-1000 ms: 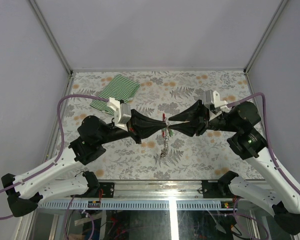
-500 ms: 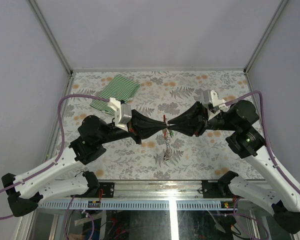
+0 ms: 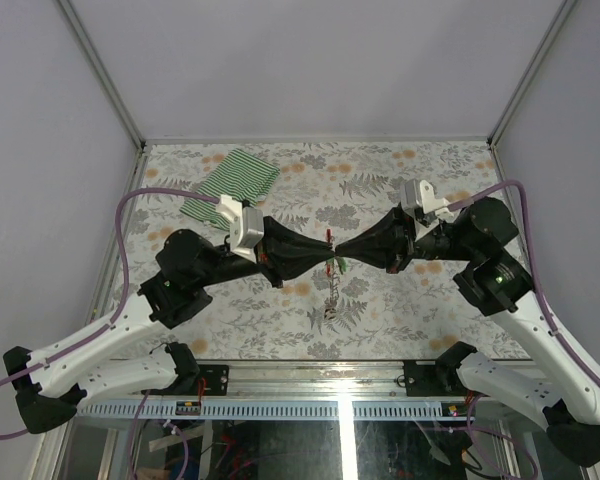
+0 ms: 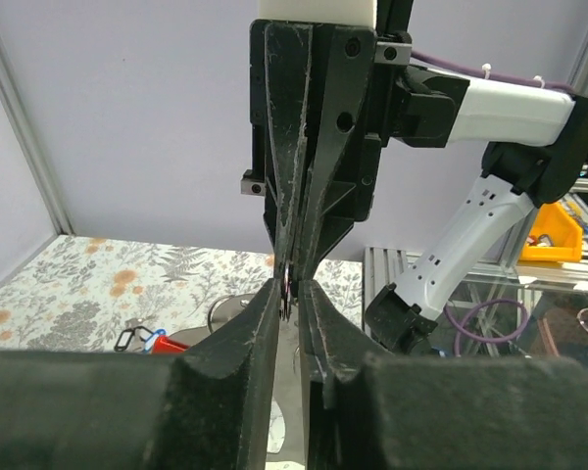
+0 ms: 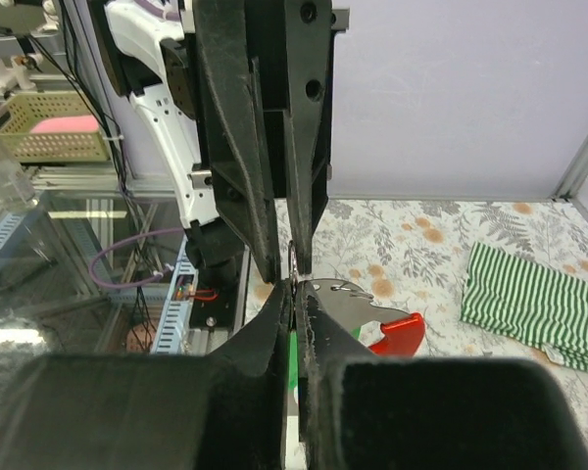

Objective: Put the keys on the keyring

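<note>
At mid-frame in the overhead view, tip to tip: left gripper point(image 3: 323, 252) from the left, right gripper point(image 3: 338, 250) from the right, both raised off the table point(image 3: 410, 300). Left fingers point(image 4: 260, 323) nearly together, just starting to open around the thin keyring point(image 4: 287, 287). Right fingers point(image 5: 274, 323) pressed together at that same ring; whether on the ring itself or on a key's head, cannot tell.

Just right of the right fingertips in the right wrist view, one of the keys point(image 5: 348, 299): silvery blade at the pinch, long axis slanting to the lower right, red tag point(image 5: 397, 336) at the far end. Just below the meeting point overhead, a green tag point(image 3: 339, 263). Below that, a chain point(image 3: 330, 295) hanging in a straight line toward the bottom of the frame, lower end well above the tabletop.

Flowered covering across the table, pale walls on three sides, metal posts in the far corners. Green-and-white striped cloth point(image 3: 232, 180) in the upper left, well apart from the grippers. Open tabletop to left, right and beyond the pinch; near edge not far below the chain's end.
</note>
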You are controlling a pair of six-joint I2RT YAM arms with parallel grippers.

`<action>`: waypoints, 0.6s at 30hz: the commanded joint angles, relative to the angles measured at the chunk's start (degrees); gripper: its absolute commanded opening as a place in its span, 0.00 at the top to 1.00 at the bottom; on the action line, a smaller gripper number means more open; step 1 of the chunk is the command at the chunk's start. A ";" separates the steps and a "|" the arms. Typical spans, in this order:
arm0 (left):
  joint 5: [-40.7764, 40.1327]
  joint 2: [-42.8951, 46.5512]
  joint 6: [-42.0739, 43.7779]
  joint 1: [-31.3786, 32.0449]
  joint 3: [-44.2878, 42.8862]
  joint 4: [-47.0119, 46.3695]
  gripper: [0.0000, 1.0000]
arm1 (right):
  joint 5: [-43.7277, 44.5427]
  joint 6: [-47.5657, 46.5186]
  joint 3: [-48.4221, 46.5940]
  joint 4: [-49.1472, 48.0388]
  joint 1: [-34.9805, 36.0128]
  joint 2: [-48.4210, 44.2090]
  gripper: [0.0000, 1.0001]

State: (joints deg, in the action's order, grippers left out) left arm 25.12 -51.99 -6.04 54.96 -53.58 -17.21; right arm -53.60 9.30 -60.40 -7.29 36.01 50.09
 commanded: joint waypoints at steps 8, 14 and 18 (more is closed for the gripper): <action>4.54 -0.44 3.78 -0.30 -7.74 9.91 0.65 | 5.33 -18.46 -17.89 33.42 0.45 2.75 1.00; 0.65 -2.32 5.85 -0.38 -11.57 21.38 0.63 | 9.00 -22.96 -24.68 46.83 0.46 6.96 1.00; 0.98 -2.18 6.91 -0.37 -11.52 23.73 0.63 | 12.32 -24.98 -29.08 54.08 1.01 9.43 1.00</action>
State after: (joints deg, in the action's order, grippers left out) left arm 26.94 -54.43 -1.43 54.85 -63.53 1.21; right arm -45.47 -11.73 -84.14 37.45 36.12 57.54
